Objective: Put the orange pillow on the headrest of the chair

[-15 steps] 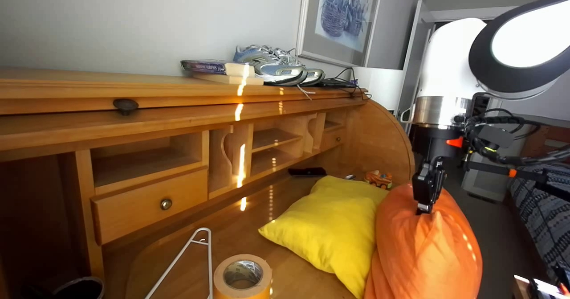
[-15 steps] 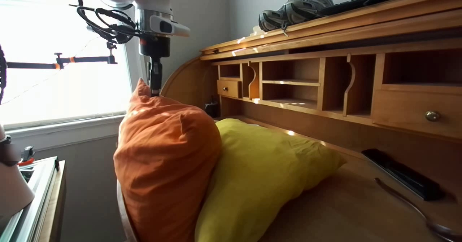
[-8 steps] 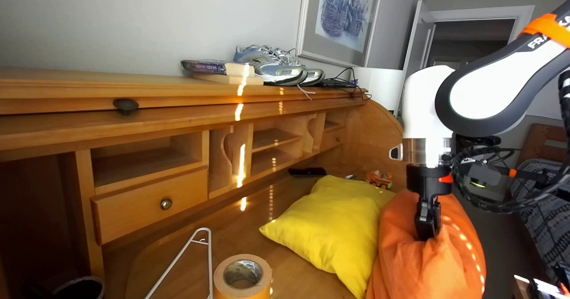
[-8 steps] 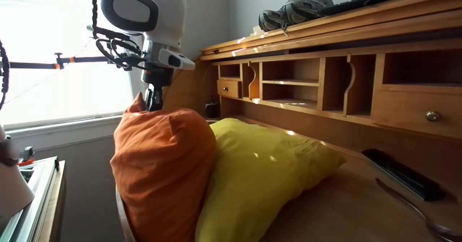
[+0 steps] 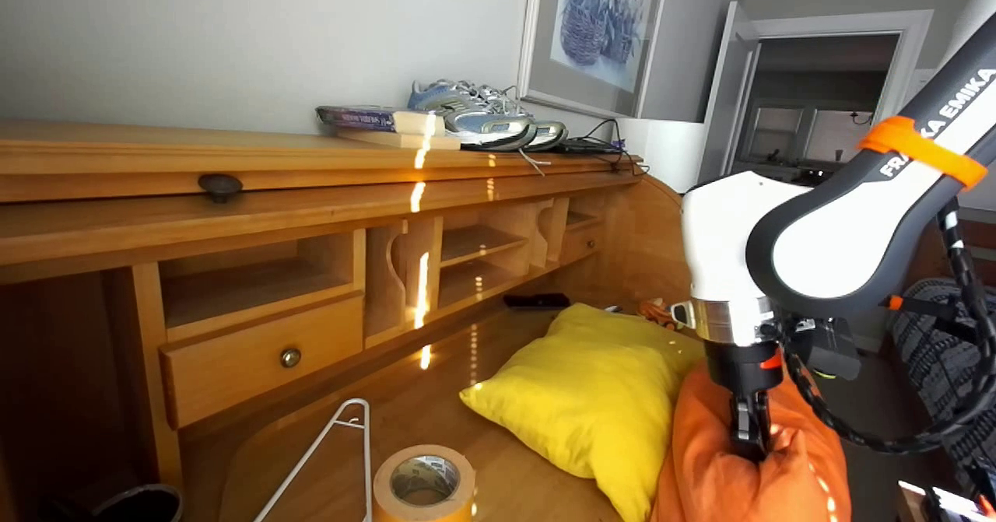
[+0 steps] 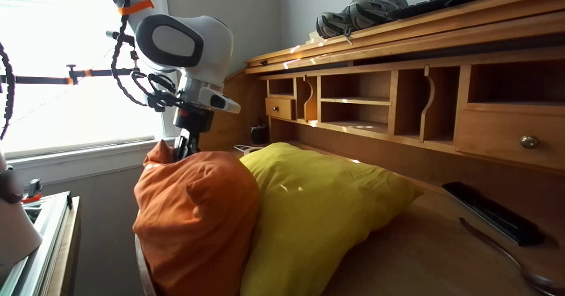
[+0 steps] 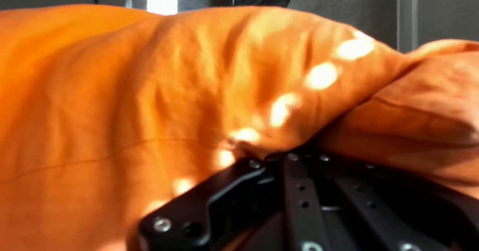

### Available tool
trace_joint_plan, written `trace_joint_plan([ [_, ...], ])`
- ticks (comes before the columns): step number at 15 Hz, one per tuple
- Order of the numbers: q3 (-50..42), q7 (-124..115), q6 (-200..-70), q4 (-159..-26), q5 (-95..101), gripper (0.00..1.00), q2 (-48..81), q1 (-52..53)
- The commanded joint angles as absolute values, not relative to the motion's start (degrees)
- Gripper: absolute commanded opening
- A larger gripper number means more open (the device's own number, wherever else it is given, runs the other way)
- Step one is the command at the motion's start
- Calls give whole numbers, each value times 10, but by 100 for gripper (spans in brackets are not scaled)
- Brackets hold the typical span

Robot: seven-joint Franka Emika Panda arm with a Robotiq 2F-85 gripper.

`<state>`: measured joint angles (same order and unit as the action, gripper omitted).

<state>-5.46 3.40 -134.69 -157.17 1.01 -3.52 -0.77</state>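
The orange pillow (image 5: 747, 495) stands bunched at the desk's far end in an exterior view. It also shows in an exterior view (image 6: 194, 225), leaning against the yellow pillow. In the wrist view the pillow (image 7: 168, 105) fills most of the picture. My gripper (image 6: 178, 157) points down into its top beside a raised corner. In the wrist view the gripper's fingers (image 7: 307, 155) are close together, shut on a fold of the fabric; the fingertips are hidden in it. A narrow curved wooden edge (image 6: 142, 263), seemingly the chair's headrest, shows below the orange pillow; the rest is hidden.
The yellow pillow (image 5: 583, 397) lies on the desk touching the orange one. A tape roll (image 5: 424, 487) and white hanger (image 5: 366, 429) are nearer that camera. The desk's cubby shelf (image 6: 393, 106) runs behind. A black object (image 6: 494, 212) and spoon (image 6: 494, 243) lie on the desk.
My arm and gripper have moved down, and the top of the orange pillow has sunk and bunched with them. The yellow pillow has shifted very slightly.
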Motion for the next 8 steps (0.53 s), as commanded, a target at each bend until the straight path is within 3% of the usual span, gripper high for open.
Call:
trace_joint_plan([
  [1,-44,-33,-1428,-1571,95,0,33,-24],
  [8,-59,-139,-1502,-1577,213,0,85,-22],
])
